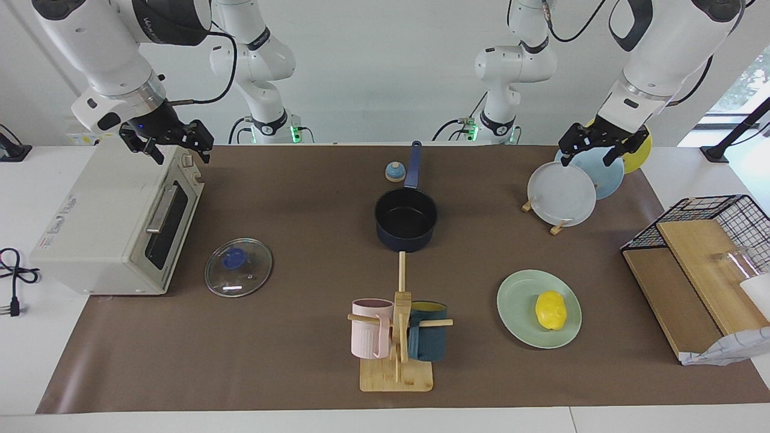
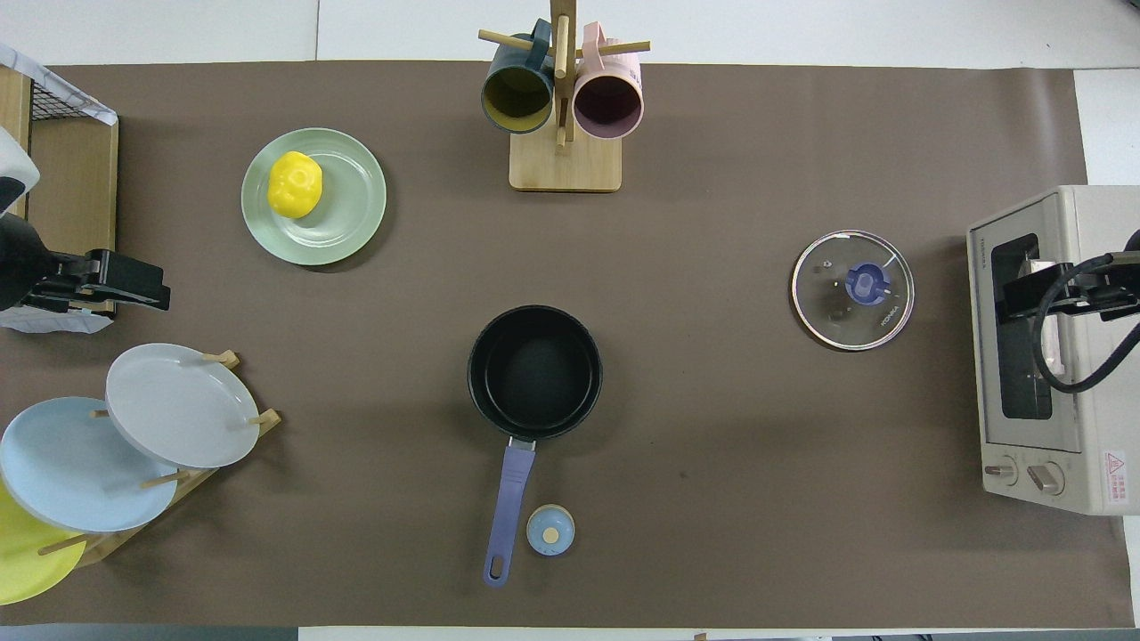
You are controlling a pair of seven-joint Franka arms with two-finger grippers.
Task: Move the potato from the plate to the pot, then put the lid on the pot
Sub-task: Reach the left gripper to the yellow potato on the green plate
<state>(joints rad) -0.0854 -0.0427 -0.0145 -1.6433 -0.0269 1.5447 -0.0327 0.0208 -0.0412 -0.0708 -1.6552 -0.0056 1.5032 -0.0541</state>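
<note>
potato (image 1: 551, 310) is sitting on the plate (image 1: 517, 294), at four o'clock from the pot (image 1: 406, 219). you're hovering the left tool (image 1: 595, 146), fingers spread, over the rack; move across to the plate and down, pinching the potato. right tool (image 1: 174, 144) is waiting, spread, over the toaster.

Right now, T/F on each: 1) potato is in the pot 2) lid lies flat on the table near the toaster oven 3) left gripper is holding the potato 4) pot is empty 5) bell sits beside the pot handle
1) False. The potato lies on the plate; the pot is apart from it.
2) True. The lid lies flat, knob up, in front of the toaster oven.
3) False. The left gripper hangs over the plate rack, holding nothing.
4) True. Only its black interior shows.
5) True. The bell sits beside the handle.
The right gripper waits over the toaster oven.
</note>
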